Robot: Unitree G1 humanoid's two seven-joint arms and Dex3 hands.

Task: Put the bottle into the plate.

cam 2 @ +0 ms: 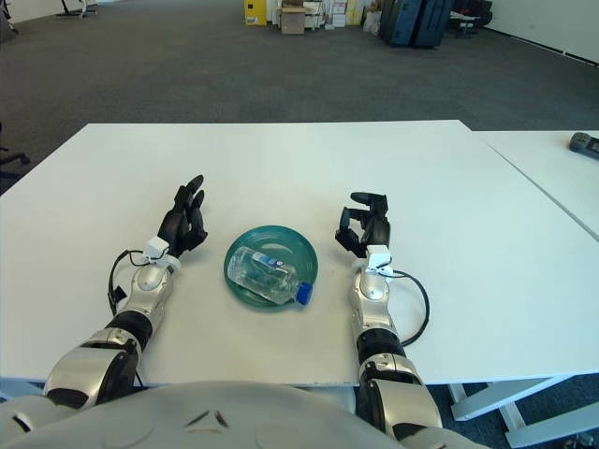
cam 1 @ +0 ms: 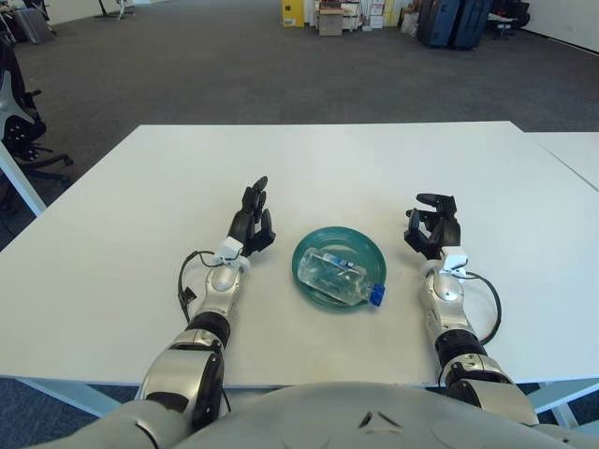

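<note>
Bottle: clear plastic water bottle (cam 1: 337,275) w/ blue cap (cam 1: 377,296), lying on its side in the plate. Body runs diagonally, base toward far-left, cap toward near-right. Cap end pokes out over the plate's near-right rim.

Plate: teal-green round plate (cam 1: 315,245), flat on the table, roughly centred betw. your two hands. You can see its rim all the way round except where the bottle neck crosses it.

Left hand: your left hand (cam 1: 254,222) sits just left of the plate, near its far-left rim but apart from it. Fingers stretched out straight, pointing away from the body, holding nothing. Forearm lies along the tabletop; black cable loops out beside the wrist.

Right hand: your right hand (cam 1: 430,228) shows right of the plate, clear gap betw. it and the rim. Fingers bent over at the knuckles, tips hooked inward to the left, nothing in them. Can't tell if the hand touches the table. Black cable loops on the outer side of the forearm.

Table: white table (cam 1: 140,206), plate and both forearms on the near half. A 2nd white table (cam 2: 552,178) butts up on the right, w/ a small dark object (cam 2: 584,142) at the edge of the right eye view; too small to ID.

Background: grey carpet floor, office chair (cam 1: 19,103) far left, dark suitcases (cam 1: 454,21) and boxes (cam 1: 332,16) along the far wall.
</note>
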